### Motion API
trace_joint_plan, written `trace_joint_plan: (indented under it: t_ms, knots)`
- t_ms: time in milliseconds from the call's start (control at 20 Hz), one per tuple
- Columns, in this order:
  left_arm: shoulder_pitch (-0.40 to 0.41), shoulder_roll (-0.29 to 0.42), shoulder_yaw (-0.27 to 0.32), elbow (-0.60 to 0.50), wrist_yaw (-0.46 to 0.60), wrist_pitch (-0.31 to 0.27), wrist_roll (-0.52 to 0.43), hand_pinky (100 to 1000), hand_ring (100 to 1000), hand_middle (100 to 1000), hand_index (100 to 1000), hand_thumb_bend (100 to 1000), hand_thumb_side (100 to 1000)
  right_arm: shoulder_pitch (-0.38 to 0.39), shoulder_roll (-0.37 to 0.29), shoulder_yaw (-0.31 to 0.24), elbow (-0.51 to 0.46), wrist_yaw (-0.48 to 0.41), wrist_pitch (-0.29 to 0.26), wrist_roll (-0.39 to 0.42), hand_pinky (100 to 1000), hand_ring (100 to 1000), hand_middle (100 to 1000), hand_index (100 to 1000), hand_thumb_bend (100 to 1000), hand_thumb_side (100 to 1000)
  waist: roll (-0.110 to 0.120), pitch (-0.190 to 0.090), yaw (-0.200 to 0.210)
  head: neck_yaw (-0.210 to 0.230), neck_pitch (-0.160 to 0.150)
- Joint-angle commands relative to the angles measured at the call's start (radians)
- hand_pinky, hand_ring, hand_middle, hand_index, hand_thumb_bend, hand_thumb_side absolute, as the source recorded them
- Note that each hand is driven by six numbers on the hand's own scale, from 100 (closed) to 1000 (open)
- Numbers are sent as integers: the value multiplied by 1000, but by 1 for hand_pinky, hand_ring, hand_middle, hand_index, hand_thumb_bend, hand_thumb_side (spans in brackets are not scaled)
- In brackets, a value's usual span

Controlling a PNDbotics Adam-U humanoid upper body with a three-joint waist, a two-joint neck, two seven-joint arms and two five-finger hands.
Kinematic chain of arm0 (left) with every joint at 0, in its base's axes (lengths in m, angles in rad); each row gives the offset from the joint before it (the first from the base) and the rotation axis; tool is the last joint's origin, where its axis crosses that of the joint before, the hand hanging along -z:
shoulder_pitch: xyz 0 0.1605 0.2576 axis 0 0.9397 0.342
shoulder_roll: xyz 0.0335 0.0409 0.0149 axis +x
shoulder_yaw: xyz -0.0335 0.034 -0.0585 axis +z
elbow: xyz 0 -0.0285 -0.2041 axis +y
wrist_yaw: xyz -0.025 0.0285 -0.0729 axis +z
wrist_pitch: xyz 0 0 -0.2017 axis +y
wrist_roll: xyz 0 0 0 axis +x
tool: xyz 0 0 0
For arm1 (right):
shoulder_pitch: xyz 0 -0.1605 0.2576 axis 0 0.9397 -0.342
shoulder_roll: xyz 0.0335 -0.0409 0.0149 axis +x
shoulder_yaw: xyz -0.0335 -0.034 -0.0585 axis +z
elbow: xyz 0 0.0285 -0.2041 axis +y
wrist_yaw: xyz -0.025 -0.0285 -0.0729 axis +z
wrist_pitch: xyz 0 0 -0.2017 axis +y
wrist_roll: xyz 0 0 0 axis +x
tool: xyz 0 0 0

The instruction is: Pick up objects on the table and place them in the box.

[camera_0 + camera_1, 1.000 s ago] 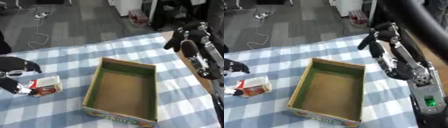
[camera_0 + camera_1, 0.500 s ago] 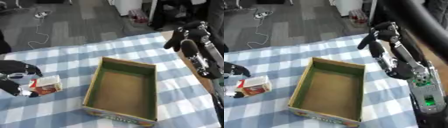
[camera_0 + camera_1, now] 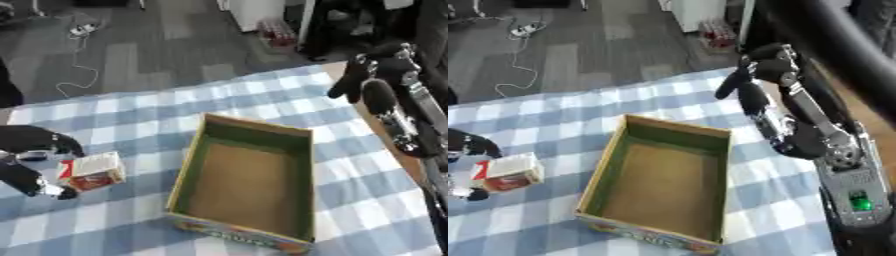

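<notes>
Grasp stage of a pick-and-place task on a table covered with a blue-and-white checked cloth. The landmark is the open cardboard box, green on its inner walls and empty, standing near the middle of the cloth with its long axis running from near to far. The task's thing, a small white-and-red carton, lies on the cloth to the left of the box, clear of its left wall and roughly level with its middle; the carton's long axis runs roughly left to right, its right end tilted a little toward the far side. The left robot hand meets the carton at the end turned away from the box, with one dark finger curved over the carton's far edge and another under its near edge, so that the carton appears pinched between them; whether it is lifted off the cloth cannot be told. The right robot hand hangs raised to the far right of the box, fingers drooping and relaxed, holding nothing. The left robot hand is by far the nearer to the carton, and the box lies directly rightward of it, so the coming move is judged a short carry to the right over the box's left wall.
</notes>
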Motion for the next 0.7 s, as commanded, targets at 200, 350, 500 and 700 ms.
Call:
trace_joint_plan:
  t_ms: [200, 350, 500, 700]
  knots:
    - [-5, 20, 1, 1, -18, -10, -10, 799, 819, 882, 933, 500, 1000, -12, -1, -5, -13, -4, -2, -1, 326, 292, 295, 568, 100, 1000, 1, -9, 0, 5, -10]
    - [0, 19, 0, 7, -32, -16, -16, 800, 820, 883, 934, 519, 998, -11, -1, -5, -13, -4, -2, -1, 326, 292, 295, 569, 100, 1000, 1, -9, 1, 5, -10]
    - [5, 18, 2, 12, -43, -19, -16, 795, 818, 882, 933, 473, 972, -11, -1, -5, -13, -4, -2, -1, 326, 292, 295, 569, 100, 1000, 0, -9, 2, 6, -11]
    - [9, 18, 4, 17, -59, -17, -8, 794, 820, 884, 934, 441, 902, -11, -1, -5, -13, -4, -2, -1, 326, 292, 295, 570, 100, 1000, 0, -8, 2, 6, -10]
